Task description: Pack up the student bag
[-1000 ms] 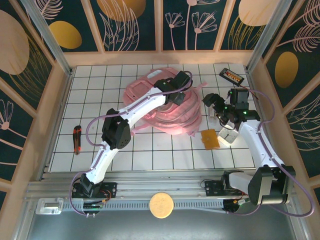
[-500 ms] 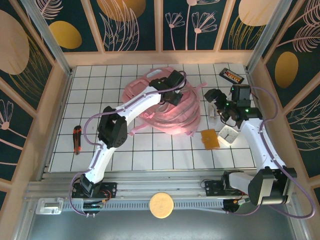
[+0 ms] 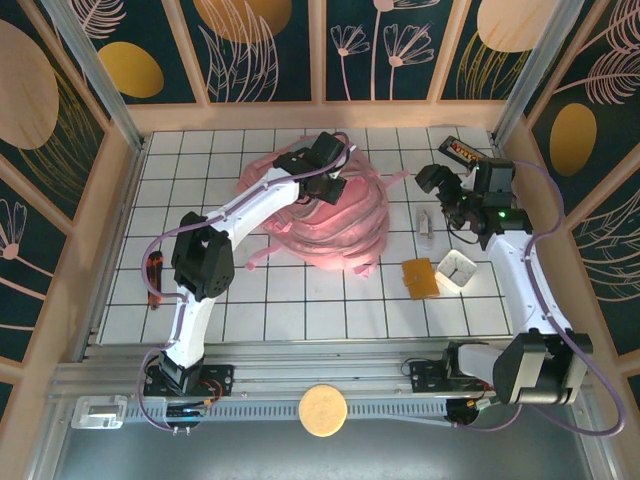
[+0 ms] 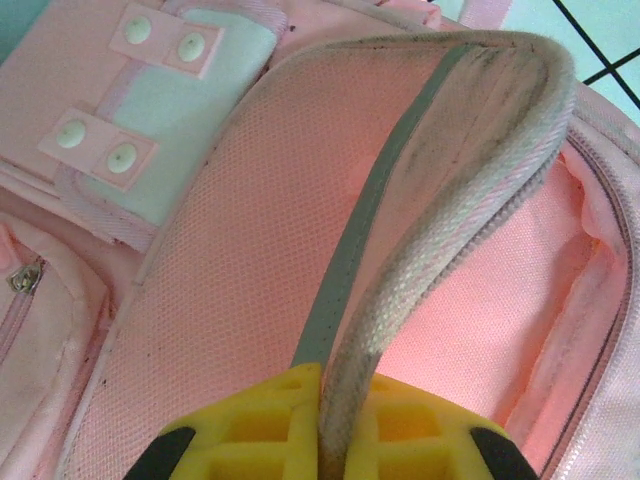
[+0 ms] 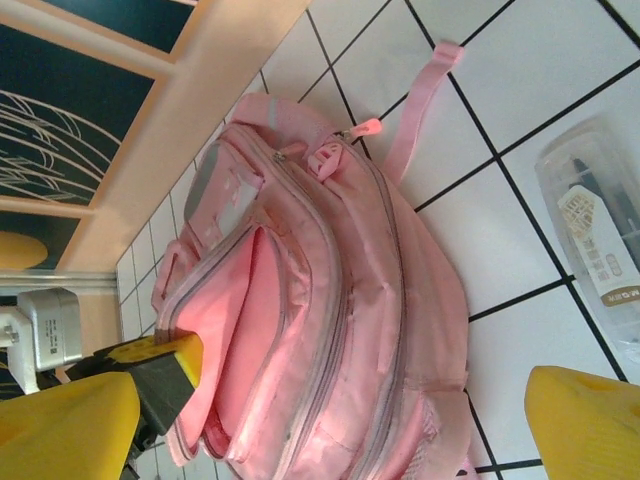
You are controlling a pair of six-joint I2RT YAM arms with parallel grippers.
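one student bag [image 3: 335,235]; left end effector [image 4: 322,425] clamped on it, right end effector [image 5: 325,425] apart

A: Overhead, the left arm [image 3: 250,205] lies across the far part of the student bag [image 3: 340,225]. The grip point is hidden under the wrist.
B: On the left wrist cam the left fingers [image 4: 250,430] are cut off by the bottom edge. The raised flap [image 4: 330,200] blocks most of the bag's interior.
A: On the right wrist cam the right fingers [image 5: 590,430] are clipped at the bottom corners, and the bag runs off the bottom edge.
B: The clear case [image 5: 600,230] right of the bag is cut by the frame, print too small to read. Same for the label on the dark box [image 3: 466,152] overhead.
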